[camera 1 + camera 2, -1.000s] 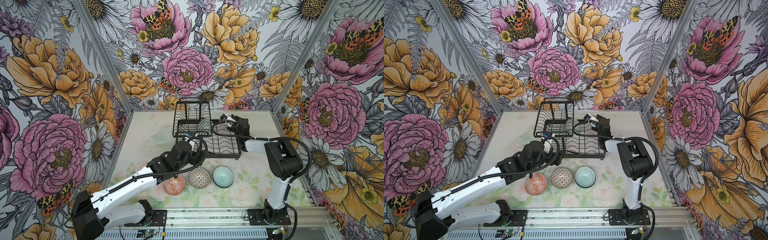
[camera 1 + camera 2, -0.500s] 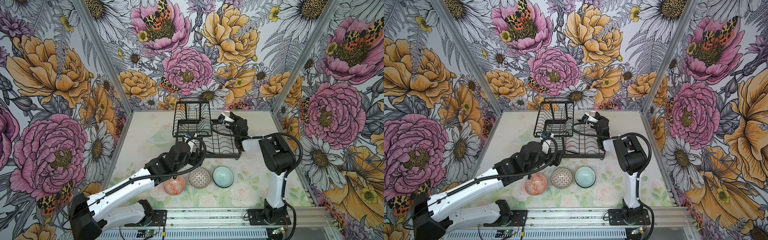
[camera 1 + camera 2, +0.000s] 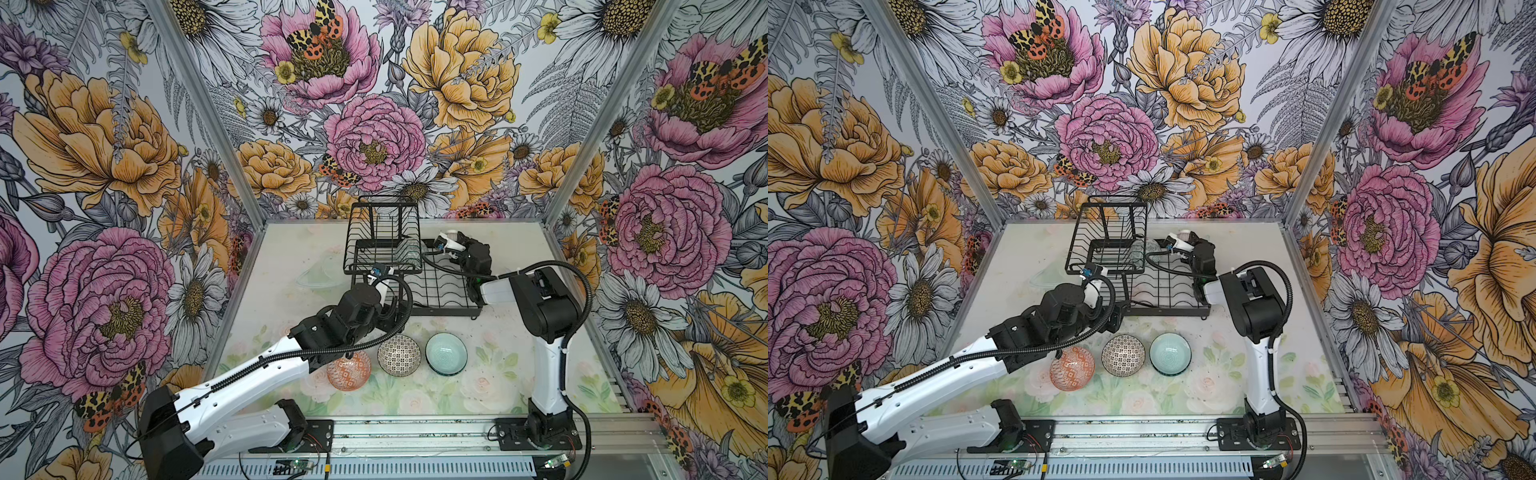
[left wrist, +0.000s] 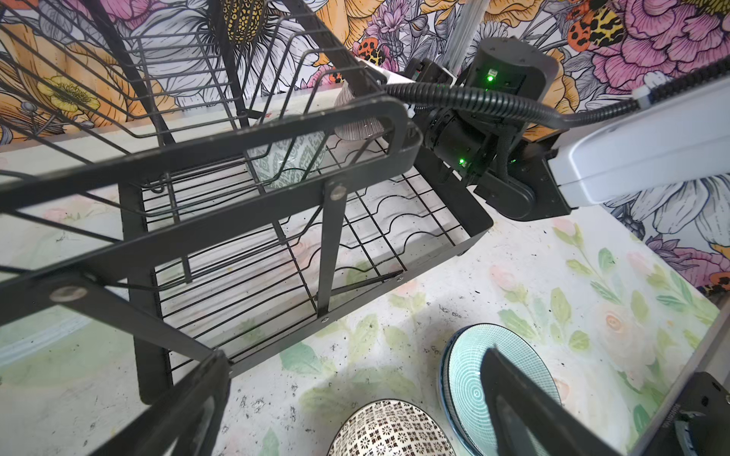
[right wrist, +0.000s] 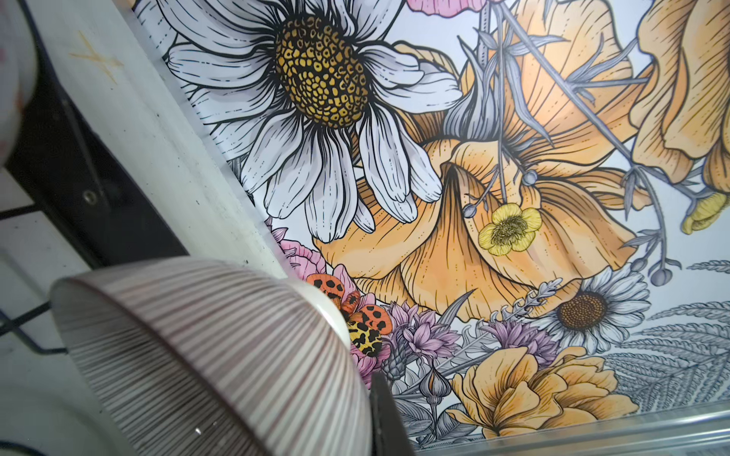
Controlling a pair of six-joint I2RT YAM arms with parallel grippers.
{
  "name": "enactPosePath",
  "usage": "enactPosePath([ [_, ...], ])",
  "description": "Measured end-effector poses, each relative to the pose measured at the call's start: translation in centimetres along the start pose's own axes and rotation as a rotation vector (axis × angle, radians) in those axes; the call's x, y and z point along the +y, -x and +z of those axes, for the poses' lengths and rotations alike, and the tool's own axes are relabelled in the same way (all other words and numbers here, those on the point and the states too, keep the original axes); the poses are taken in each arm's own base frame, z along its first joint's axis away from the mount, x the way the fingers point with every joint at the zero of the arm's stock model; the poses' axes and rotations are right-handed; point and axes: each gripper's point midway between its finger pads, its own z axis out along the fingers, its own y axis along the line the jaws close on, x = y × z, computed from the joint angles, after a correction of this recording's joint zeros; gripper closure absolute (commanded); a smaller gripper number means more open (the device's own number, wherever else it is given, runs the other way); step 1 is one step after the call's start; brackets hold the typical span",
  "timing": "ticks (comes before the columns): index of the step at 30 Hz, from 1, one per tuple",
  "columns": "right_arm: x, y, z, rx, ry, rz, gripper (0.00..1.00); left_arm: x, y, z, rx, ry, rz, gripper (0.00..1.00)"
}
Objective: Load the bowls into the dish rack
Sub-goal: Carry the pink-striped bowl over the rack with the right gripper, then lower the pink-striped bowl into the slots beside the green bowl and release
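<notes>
Within right pincer [image 3: 444, 243], pink ribbed bowl [image 5: 205, 355]

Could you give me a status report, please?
Left gripper open by rack. Right gripper shut on ribbed bowl at rack's far end. Three bowls on table. Nothing visibly blocking.

No legible text, labels, brands, numbers or signs anywhere

Matt black metal wire on the dish rack [image 4: 332, 237]. Glossy glaze gleams on the ribbed bowl [image 5: 205, 355] and the teal bowl [image 4: 466, 379]. The tabletop [image 4: 513, 276] looks matt, printed and scuffed.
</notes>
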Motion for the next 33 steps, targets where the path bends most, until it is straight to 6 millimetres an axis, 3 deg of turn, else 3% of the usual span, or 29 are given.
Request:
enactPosePath([
  [23, 1.3, 0.3, -0.6, -0.039, 0.0, 0.002, 1.0, 0.2, -1.0, 0.4, 0.022, 0.007, 0.005, 0.01],
  [28, 2.9, -0.1, -1.2, -0.031, 0.045, -0.006, 1.0, 0.3, -1.4, 0.5, 0.03, 0.01, 0.005, 0.01],
  [33, 3.0, -0.1, -1.4, -0.032, 0.043, -0.006, 0.97, 0.4, -1.9, 0.6, 0.04, 0.011, 0.007, 0.01],
])
